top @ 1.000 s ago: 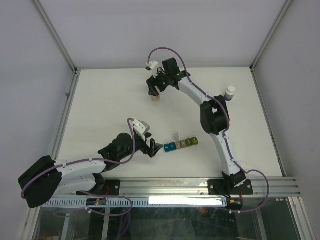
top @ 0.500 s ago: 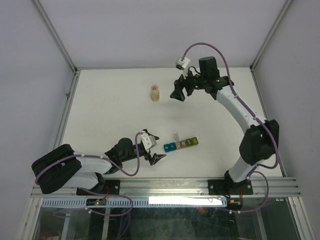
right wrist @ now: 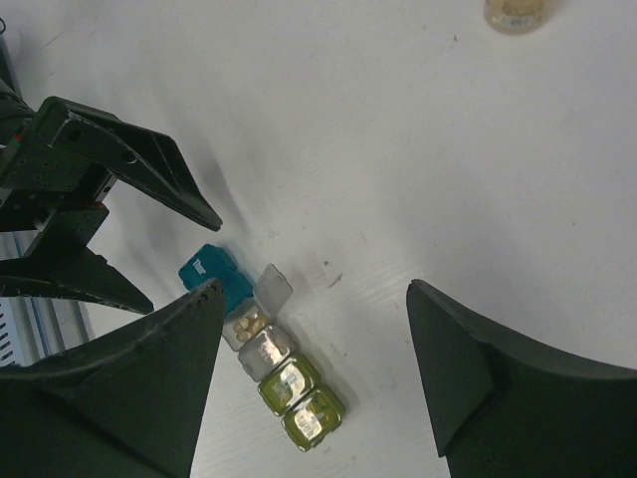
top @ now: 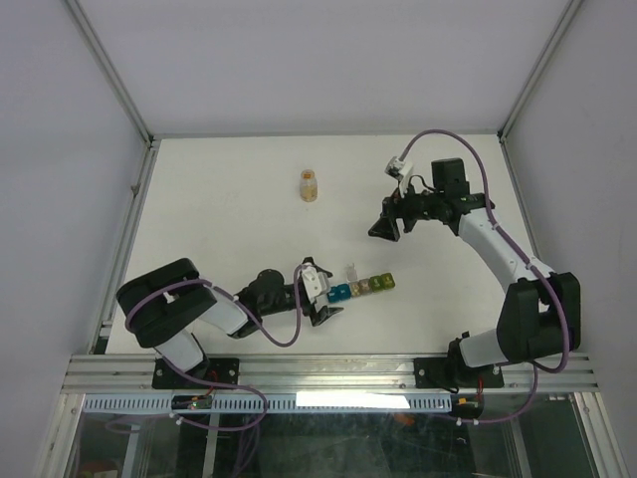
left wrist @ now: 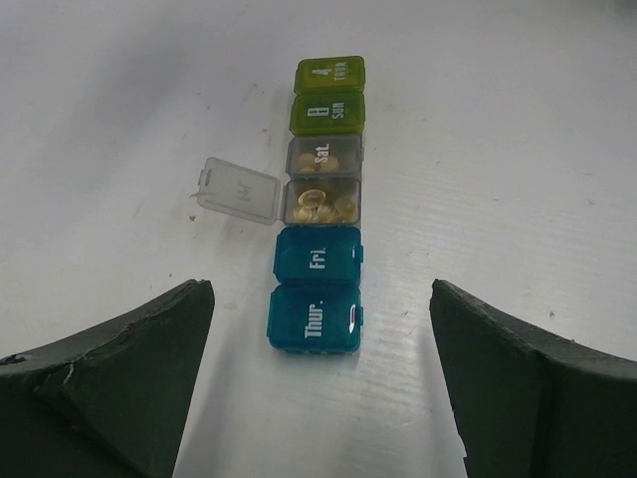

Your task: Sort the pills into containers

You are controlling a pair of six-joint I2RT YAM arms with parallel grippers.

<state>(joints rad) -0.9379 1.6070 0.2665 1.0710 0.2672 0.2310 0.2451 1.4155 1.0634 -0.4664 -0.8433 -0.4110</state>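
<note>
Pills (left wrist: 320,206) are seen in the open grey cell of the pill box (left wrist: 317,321), near-centre on the bench (top: 219,209). Both the left tool (top: 325,306) and the right tool (top: 380,229) are held wide open, empty. The pills could be spilled if the box is bumped by the left tool.

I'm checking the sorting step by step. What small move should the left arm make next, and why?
Probably ease the left gripper forward and close it on the teal end of the pill box. The open grey cell already holds pills, and the open, empty fingers sit just short of the containers.
</note>
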